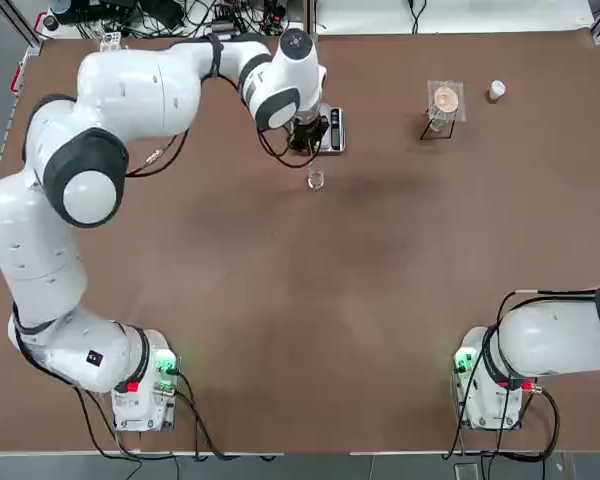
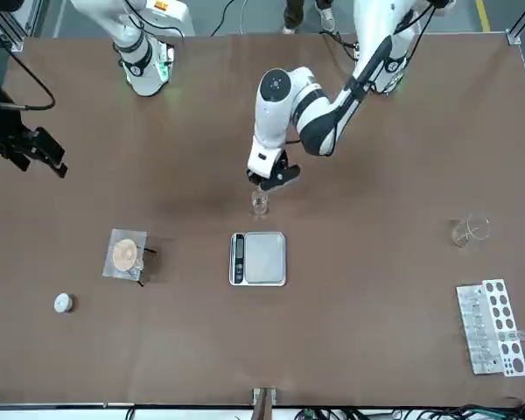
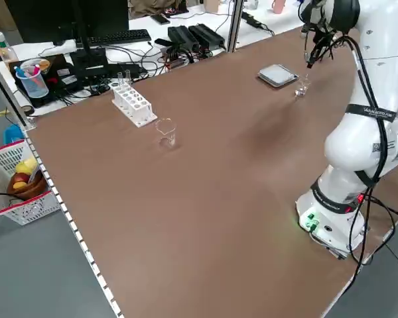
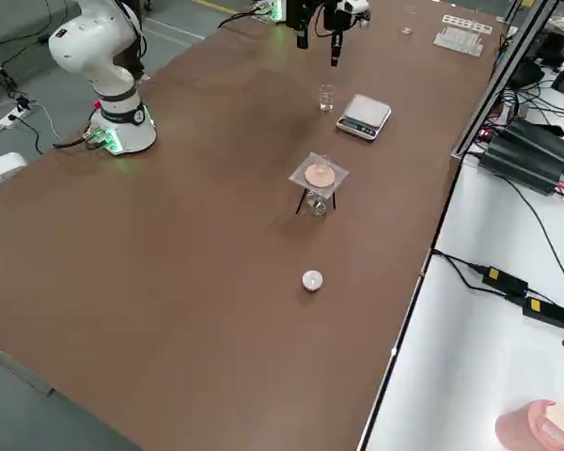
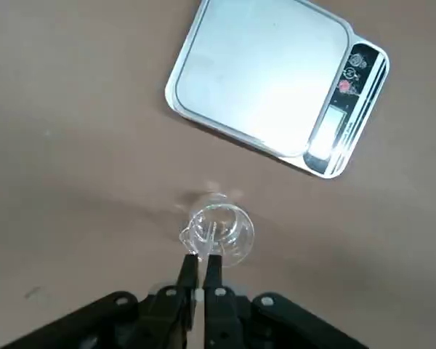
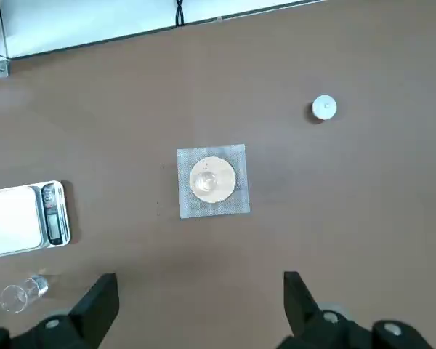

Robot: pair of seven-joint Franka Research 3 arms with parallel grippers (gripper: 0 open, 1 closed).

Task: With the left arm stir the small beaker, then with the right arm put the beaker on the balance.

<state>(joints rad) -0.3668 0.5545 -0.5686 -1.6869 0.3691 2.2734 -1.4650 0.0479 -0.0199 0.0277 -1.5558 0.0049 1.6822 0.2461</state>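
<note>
Left gripper poised over small beaker; right arm parked.

Top: one small beaker [image 1: 315, 180] at 6 o'clock of one balance [image 1: 329, 130], bare table all round. Left wrist: left gripper [image 5: 200, 275] fingers pressed together on a thin rod above the beaker. Right wrist: right gripper [image 6: 196, 305] spread wide, well apart.
</note>
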